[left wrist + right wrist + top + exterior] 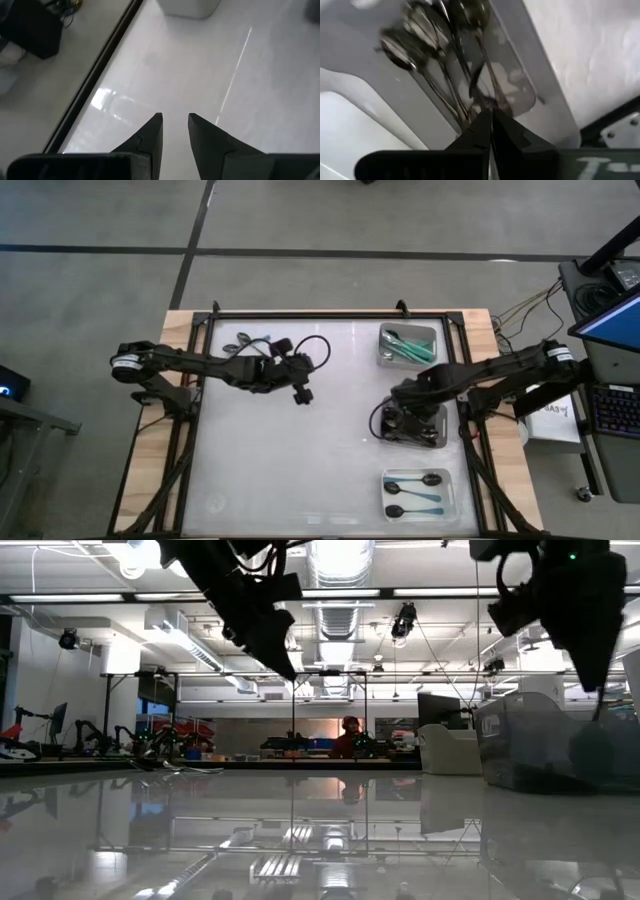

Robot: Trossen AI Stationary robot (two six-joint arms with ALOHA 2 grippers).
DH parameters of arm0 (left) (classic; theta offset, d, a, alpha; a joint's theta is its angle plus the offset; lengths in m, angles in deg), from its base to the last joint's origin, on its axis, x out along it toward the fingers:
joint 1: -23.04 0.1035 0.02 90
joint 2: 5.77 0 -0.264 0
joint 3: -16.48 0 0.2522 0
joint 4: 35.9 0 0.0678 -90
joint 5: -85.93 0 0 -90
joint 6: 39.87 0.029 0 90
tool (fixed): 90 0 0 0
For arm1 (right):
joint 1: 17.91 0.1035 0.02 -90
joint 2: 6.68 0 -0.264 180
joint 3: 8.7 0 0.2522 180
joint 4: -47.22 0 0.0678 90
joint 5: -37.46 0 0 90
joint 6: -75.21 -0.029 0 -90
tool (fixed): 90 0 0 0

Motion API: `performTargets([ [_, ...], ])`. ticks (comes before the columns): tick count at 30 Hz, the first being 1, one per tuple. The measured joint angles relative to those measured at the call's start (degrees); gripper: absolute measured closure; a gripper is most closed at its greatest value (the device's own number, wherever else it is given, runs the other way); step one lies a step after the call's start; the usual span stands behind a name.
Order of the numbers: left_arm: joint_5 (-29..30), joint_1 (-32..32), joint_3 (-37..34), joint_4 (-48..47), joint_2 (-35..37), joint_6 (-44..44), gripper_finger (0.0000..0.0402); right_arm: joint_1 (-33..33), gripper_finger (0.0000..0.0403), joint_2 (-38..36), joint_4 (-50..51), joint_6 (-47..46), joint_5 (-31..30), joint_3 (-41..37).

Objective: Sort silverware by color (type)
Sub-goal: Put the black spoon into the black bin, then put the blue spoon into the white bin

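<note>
Silverware lies sorted into three rectangular trays along the table's right side: teal-handled spoons [403,346] in the far grey tray [432,332], dark all-metal spoons [427,47] in the middle grey tray [440,435], and black-bowled spoons with teal handles [412,492] in the near white tray [452,502]. A few more small spoons [243,339] lie loose on the glossy white table [300,470] at its far left corner. The left arm reaches in from the left edge, roughly level across the far half, its left gripper [302,394] hanging above bare table near the centre; its two dark fingers [150,137] stand slightly apart with nothing between them. The right arm stretches from the right edge toward the middle tray, bent downward at the wrist, with the right gripper [491,120] poised directly over that tray's metal spoons, its fingers pressed fully together and holding a metal spoon.
</note>
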Motion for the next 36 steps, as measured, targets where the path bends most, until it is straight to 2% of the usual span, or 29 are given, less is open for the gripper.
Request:
performTargets([
  [9, 1.6, 0.0, 0.0, -1.9, 0.0, -1.7, 0.0325, 0.0, 0.0394, 0.0, -0.6, 2.0, 0.6, -0.9],
  [17, 1.6, 0.1, 0.0, -2.2, 0.0, -1.9, 0.0325, 0.0, 0.0394, 0.0, -5.4, 7.7, -7.3, 3.2],
  [22, 1.6, 0.4, 0.0, -8.8, 0.0, -3.3, 0.0326, 0.0, 0.0391, 0.0, -13.4, 13.7, -11.5, 4.2],
  [26, 1.5, 1.6, 0.0, -19.3, -0.1, -7.3, 0.0326, -0.8, 0.0366, 0.0, -18.7, 19.8, -11.5, 4.2],
  [30, 1.5, 4.4, -0.2, -27.5, -0.1, -11.6, 0.0326, -2.1, 0.0325, 0.0, -21.9, 24.3, -12.3, 4.1],
  [36, 1.5, 12.4, -0.6, -26.9, -1.1, -15.9, 0.0326, -4.4, 0.0266, 0.0, -23.8, 24.6, -21.4, 4.1],
])
